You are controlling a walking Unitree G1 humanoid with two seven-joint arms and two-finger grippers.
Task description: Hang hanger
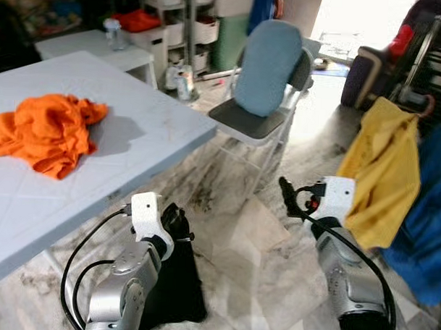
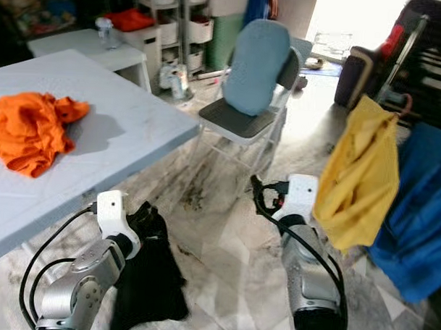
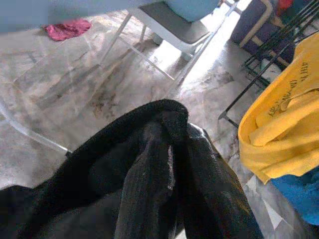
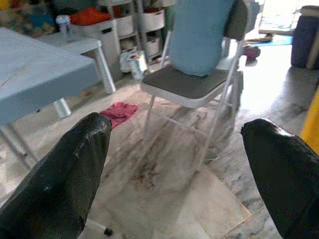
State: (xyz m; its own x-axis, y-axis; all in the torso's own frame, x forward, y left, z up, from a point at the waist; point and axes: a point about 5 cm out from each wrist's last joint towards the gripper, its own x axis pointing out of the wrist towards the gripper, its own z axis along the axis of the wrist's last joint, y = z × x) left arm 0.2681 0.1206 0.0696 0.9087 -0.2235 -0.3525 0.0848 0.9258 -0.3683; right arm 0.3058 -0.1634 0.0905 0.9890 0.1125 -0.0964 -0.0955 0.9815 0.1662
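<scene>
My left gripper (image 1: 176, 223) hangs low beside the table, shut on a black garment (image 1: 176, 286) that droops to the floor; in the left wrist view the black cloth (image 3: 154, 184) wraps over the fingers and hides them. Further right, my right gripper (image 1: 288, 196) is held out open with nothing in it, its two fingers wide apart in the right wrist view (image 4: 177, 127). Just right of it a yellow shirt (image 1: 383, 171) hangs on a hanger whose curved hook (image 1: 426, 107) catches a black rack (image 1: 427, 49). A blue garment (image 1: 428, 237) hangs beside the shirt.
A light grey table (image 1: 134, 155) with a crumpled orange garment (image 1: 44, 133) stands on the left. Ahead is a folding chair (image 1: 262, 101) with a blue cushion. A pink cloth (image 4: 118, 112) lies on the marble floor under the table. Shelves stand at the back.
</scene>
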